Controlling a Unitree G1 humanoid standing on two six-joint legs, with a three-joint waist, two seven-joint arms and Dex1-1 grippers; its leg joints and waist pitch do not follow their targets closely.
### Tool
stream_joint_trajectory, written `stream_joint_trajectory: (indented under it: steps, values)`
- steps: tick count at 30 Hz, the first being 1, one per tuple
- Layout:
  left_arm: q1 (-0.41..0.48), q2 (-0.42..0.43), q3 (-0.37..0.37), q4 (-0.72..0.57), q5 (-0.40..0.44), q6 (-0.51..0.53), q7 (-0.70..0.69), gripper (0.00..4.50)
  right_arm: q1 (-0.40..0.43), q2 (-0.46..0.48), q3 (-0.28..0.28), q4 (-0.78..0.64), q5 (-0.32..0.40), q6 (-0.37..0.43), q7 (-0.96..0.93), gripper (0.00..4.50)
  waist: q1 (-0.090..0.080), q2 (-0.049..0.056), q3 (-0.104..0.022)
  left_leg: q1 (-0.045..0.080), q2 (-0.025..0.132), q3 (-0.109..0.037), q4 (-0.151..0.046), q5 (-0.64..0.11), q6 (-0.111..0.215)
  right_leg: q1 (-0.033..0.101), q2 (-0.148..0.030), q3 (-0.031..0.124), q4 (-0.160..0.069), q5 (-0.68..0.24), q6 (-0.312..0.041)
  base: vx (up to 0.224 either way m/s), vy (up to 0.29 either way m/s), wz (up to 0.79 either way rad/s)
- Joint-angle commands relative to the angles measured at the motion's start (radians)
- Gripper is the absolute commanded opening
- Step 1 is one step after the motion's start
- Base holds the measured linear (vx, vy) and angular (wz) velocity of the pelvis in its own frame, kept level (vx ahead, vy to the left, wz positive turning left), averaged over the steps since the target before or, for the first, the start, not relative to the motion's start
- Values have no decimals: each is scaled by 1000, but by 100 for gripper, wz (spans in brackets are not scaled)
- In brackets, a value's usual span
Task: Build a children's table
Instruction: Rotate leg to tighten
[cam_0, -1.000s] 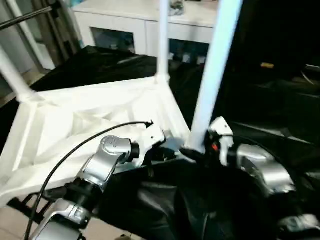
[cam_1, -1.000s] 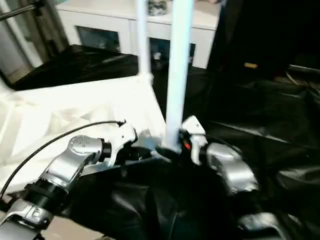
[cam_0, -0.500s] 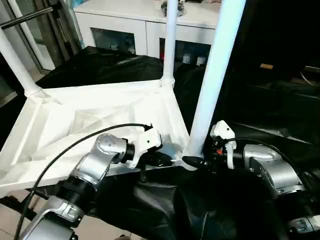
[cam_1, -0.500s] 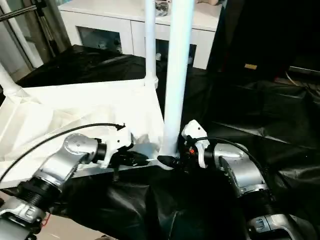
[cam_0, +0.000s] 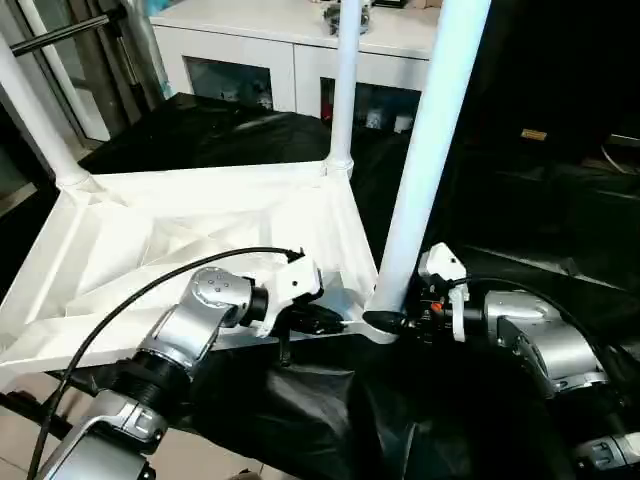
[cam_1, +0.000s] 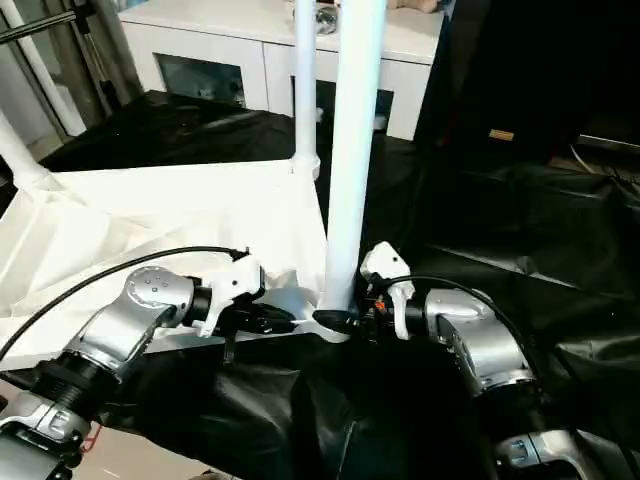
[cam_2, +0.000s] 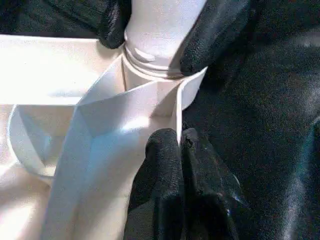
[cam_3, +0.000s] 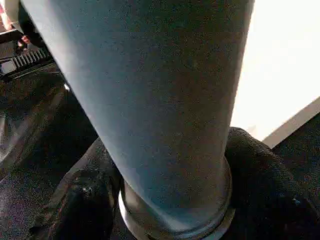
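At the near corner socket of the upturned children's table on the black-draped table, the right end effector had narrowed around the leg; the left end effector was pinched shut on the rim, so seating looked underway.

Desk: large, fully draped w/ black cloth, which is wrinkled and glossy and hangs bunched over the near edge. Lying directly on it: children's table, upside down, ribbed underside facing up, square top flat on the cloth at desk's left half. Its near-left corner overhangs desk edge, floor visible beneath. Legs stand upright from corner sockets; nearest leg sits at approx. desk centre. Right half of desk: cloth only.
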Motion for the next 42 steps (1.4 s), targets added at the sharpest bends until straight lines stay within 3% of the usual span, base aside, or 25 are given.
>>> stream_joint_trajectory:
  steps: [1,5,6,7,10,11,14,15,16,19,22,31,35,39,42]
  values:
    - [-1,-20,-9,51,17,41,59,0,12,33,2,-4,-1,9,-48,268,2,-12,-53,7,44,-11,-61,-121,65,46,-88,52,-74,-94,-226,0,0,0]
    - [-47,-90,20,113,35,66,199,0,-3,123,-33,101,-60,-1,-282,263,-4,-12,-45,16,42,-14,-72,-184,20,41,-91,51,-92,-252,-196,0,0,0]
    - [-52,-96,22,120,37,68,213,0,-5,132,-36,111,-65,0,-304,262,-8,-14,-44,14,41,-17,-75,-205,8,43,-90,51,-94,-296,-181,0,0,0]
    - [-79,-138,31,156,46,80,281,0,-18,185,-54,159,-88,10,-432,262,-11,-11,-41,15,40,-16,-76,-222,2,37,-91,52,-100,-336,-165,0,0,0]
    - [-95,-167,35,178,50,86,318,0,-29,226,-67,186,-103,27,-534,262,-14,-12,-38,25,39,-20,-81,-274,-16,34,-93,51,-111,-419,-141,0,0,0]
    - [-105,-192,32,190,52,88,329,0,-40,270,-71,204,-121,47,-620,262,-16,-5,-39,24,40,-23,-82,-278,-18,33,-95,53,-113,-423,-133,0,0,0]
    - [-112,-210,20,205,59,77,320,0,-44,304,-41,206,-150,15,-646,262,-21,-9,-40,22,39,-22,-83,-281,-16,32,-92,54,-114,-402,-126,0,0,0]
    - [-113,-208,11,208,63,69,310,0,-44,314,-37,204,-146,-9,-630,318,-21,-2,-41,21,39,-23,-84,-279,-13,33,-93,56,-112,-384,-129,0,0,0]
    - [-114,-206,6,212,65,65,302,0,-48,320,-42,207,-140,-18,-630,331,-23,-4,-42,20,40,-22,-83,-278,-11,33,-94,56,-113,-372,-131,0,0,0]
    - [-101,-174,-7,198,63,41,245,0,-56,301,-69,189,-93,-13,-573,341,-24,-6,-43,18,39,-21,-83,-266,-2,35,-92,57,-109,-334,-146,0,0,0]
    - [-89,-142,-18,183,61,16,184,0,-53,258,-60,159,-88,-30,-507,373,-24,-6,-45,15,42,-21,-83,-245,7,39,-91,56,-102,-278,-158,0,0,0]
    - [-66,-67,-30,151,35,-62,18,0,6,107,-22,20,-11,-63,-176,384,-4,-7,-59,8,47,-14,-66,-95,76,52,-88,54,-67,35,-232,0,0,0]
    - [-69,-32,-33,161,28,-106,-39,0,32,39,-9,-44,36,-39,-38,384,7,-5,-55,11,49,-11,-67,-135,79,50,-88,52,-73,-11,-240,0,0,0]
    - [-57,2,-37,139,10,-94,-120,0,40,-7,0,-82,64,-4,33,358,9,-3,-52,10,49,-12,-70,-156,61,49,-91,52,-78,-92,-228,0,0,0]
    - [-53,7,-39,131,8,-93,-134,0,39,-8,0,-82,66,4,40,321,7,-5,-52,10,49,-13,-71,-151,54,47,-90,52,-79,-99,-229,0,0,0]
